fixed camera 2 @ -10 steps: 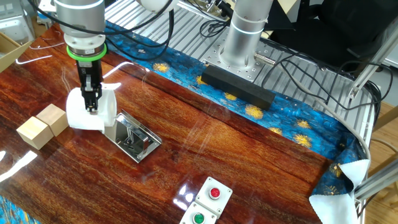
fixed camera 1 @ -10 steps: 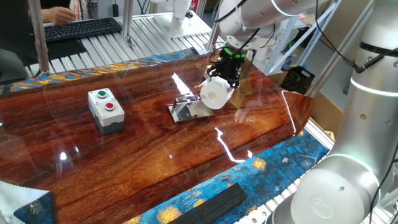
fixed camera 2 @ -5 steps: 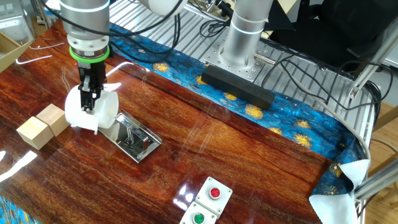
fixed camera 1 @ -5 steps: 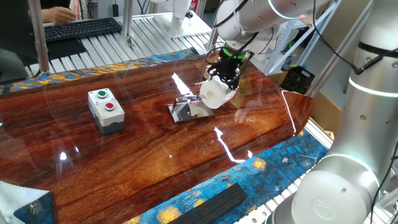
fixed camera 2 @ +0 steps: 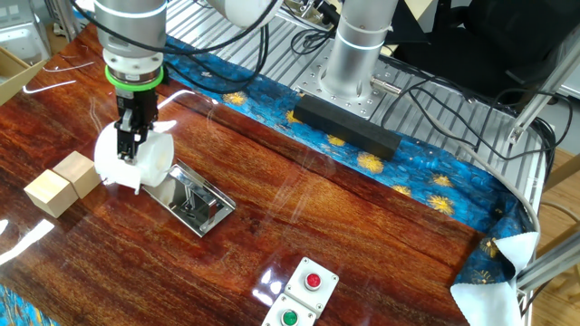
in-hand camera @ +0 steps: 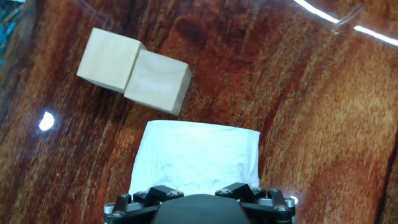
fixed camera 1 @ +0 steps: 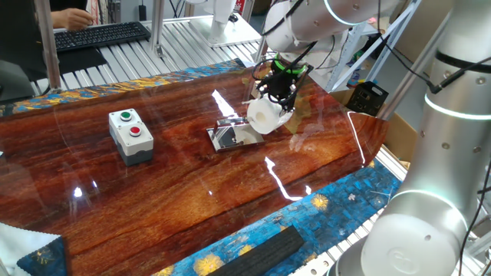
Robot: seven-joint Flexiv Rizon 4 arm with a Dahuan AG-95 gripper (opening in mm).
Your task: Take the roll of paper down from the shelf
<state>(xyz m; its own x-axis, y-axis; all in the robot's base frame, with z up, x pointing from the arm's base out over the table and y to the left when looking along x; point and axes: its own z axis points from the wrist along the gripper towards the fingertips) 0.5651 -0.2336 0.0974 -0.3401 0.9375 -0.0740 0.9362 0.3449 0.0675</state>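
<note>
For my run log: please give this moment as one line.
roll of paper: gripped, lifted | gripper: shut on roll | shelf: bare on table

Wood table (fixed camera 1: 176,192): shelf (fixed camera 2: 192,198), btn box (fixed camera 1: 130,135), 2 blocks (in-hand camera: 134,70).

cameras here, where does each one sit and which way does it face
One fixed view: raised, off a table corner, looking across at the end effector gripping the roll of paper above the shelf; the button box is at left, with big arm links at right.
The other fixed view: high on the opposite side, looking down at the roll of paper, shelf and wooden blocks; wrist and arm base show.
Hand view: on the wrist, looking down past the roll of paper at the wooden blocks.
All three views share the roll.
</note>
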